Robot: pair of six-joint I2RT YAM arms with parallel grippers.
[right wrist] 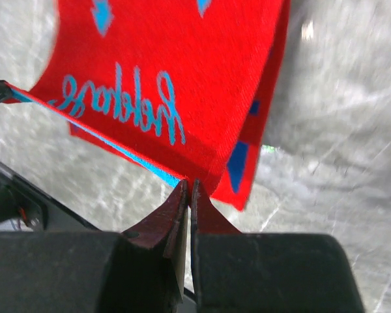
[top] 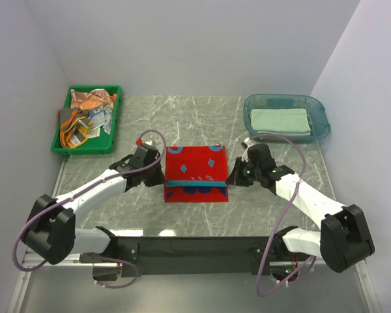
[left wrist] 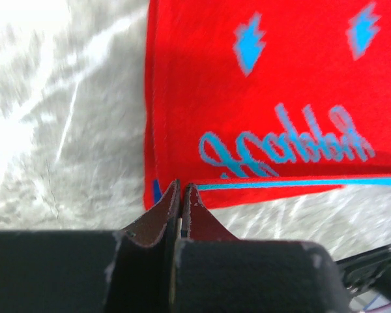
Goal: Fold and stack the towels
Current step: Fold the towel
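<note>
Red towel (left wrist: 280, 98) cut off by wrist views' top edges; tabletop (left wrist: 52, 130) blurred there. Crumpled towels (top: 88, 114) in green tray (top: 81, 150) too small to separate.

Both arms (top: 91, 189): white links, black joints, looping mauve cables (top: 153, 132). Fingers (left wrist: 158, 218): dark brown pads, black mounts.

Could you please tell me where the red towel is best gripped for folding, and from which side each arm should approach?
Grip the red towel at the two corners of its blue-striped edge, each arm coming in low from its own outer side. The cloth is thin and limp, so pinching both corners should keep that edge straight. The left gripper and right gripper are shut on those corners.
</note>
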